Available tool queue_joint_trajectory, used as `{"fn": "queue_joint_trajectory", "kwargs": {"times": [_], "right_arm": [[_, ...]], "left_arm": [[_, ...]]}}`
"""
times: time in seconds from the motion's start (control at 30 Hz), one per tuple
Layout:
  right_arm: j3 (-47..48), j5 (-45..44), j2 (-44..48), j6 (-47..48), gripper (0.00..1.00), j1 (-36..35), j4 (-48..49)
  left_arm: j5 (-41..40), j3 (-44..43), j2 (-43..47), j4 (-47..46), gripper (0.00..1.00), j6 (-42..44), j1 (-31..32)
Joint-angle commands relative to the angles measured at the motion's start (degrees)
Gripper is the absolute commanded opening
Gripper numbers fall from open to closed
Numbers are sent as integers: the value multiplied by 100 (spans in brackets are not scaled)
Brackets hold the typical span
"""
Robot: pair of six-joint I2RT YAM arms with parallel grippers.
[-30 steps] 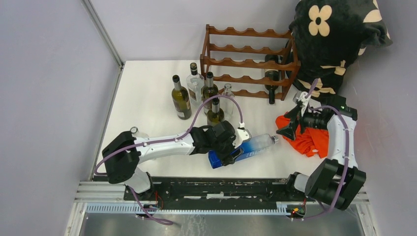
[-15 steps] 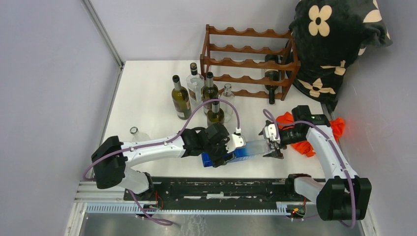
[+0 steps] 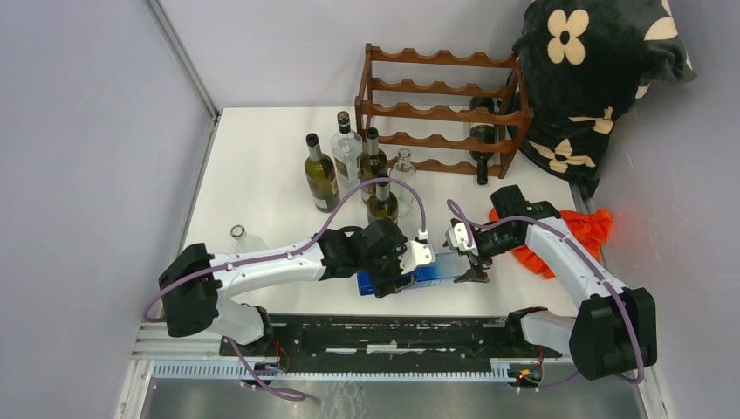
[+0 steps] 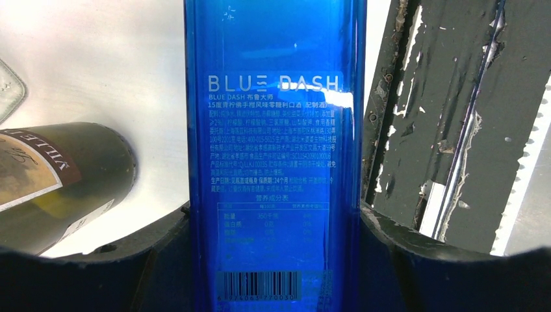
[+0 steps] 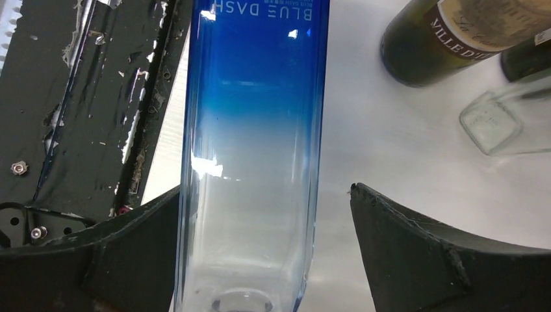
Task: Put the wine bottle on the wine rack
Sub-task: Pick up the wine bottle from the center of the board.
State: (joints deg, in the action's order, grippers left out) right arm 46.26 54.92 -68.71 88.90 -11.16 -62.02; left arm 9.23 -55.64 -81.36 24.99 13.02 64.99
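A blue-to-clear wine bottle labelled BLUE DASH lies on its side just above the table's near edge. My left gripper is shut on its blue base end, both fingers pressed against the glass. My right gripper stands open around the clear neck end. One finger rests against the glass and the other stands apart from it. The reddish-brown wine rack stands at the back of the table, with two dark bottles lying in its right side.
Dark bottles and clear ones stand in front of the rack. Another clear bottle is by the left arm. An orange cloth and a black floral pillow lie right. A black rail borders the near edge.
My right arm has swung left from the orange cloth, and its open jaws now straddle the bottle's clear end. My left arm has barely moved the held bottle.
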Motion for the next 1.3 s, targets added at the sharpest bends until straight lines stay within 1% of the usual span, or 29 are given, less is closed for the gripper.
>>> {"fn": "queue_joint_trajectory", "kwargs": {"times": [0.0, 0.13, 0.17, 0.3, 0.73, 0.77, 0.8, 0.87, 0.9, 0.93, 0.97, 1.03, 1.07, 1.1, 1.13, 1.2, 1.23, 1.27], "right_arm": [[-284, -104, 223, -672, 95, -146, 817], [-465, -189, 296, -719, 95, -166, 970], [-477, -183, 295, -696, 94, -166, 948], [-482, -49, 227, -578, 82, -160, 797], [-699, 87, 503, -569, 81, -166, 1081], [-697, 102, 503, -556, 81, -165, 1062], [-683, 135, 508, -551, 78, -164, 1047], [-633, 234, 495, -512, 68, -159, 949], [-604, 269, 491, -478, 60, -161, 899], [-571, 293, 482, -454, 47, -164, 844], [-545, 313, 471, -432, 36, -166, 790], [-470, 331, 472, -369, 19, -162, 667], [-420, 336, 479, -367, 10, -165, 614], [-372, 329, 484, -365, 4, -161, 540], [-312, 314, 491, -373, 0, -162, 469], [-212, 260, 541, -521, 0, -163, 386], [-188, 217, 582, -635, 0, -157, 411], [-194, 184, 670, -765, 0, -154, 453]], "left_arm": [[239, -156, 511, -908, 2, 213, 28], [263, -117, 521, -982, 2, 179, 30], [262, -102, 531, -994, 2, 183, 28], [262, -55, 567, -1067, 2, 176, 30], [316, 27, 661, -1271, 2, 87, 23], [324, 27, 662, -1283, 2, 87, 26], [326, 27, 665, -1286, 2, 86, 24], [338, 26, 662, -1286, 2, 91, 25], [342, 27, 665, -1289, 2, 89, 15], [328, 27, 666, -1306, 2, 79, 20], [317, 33, 666, -1323, 2, 66, 15], [252, 44, 657, -1361, 2, 19, 18], [190, 44, 638, -1367, 4, -39, 17], [139, 36, 625, -1367, 10, -70, 16], [85, 29, 608, -1347, 22, -115, 19], [-89, 27, 605, -1340, 52, -259, 20], [-184, 27, 621, -1332, 69, -309, 22], [-250, 34, 647, -1313, 80, -346, 16]]}}
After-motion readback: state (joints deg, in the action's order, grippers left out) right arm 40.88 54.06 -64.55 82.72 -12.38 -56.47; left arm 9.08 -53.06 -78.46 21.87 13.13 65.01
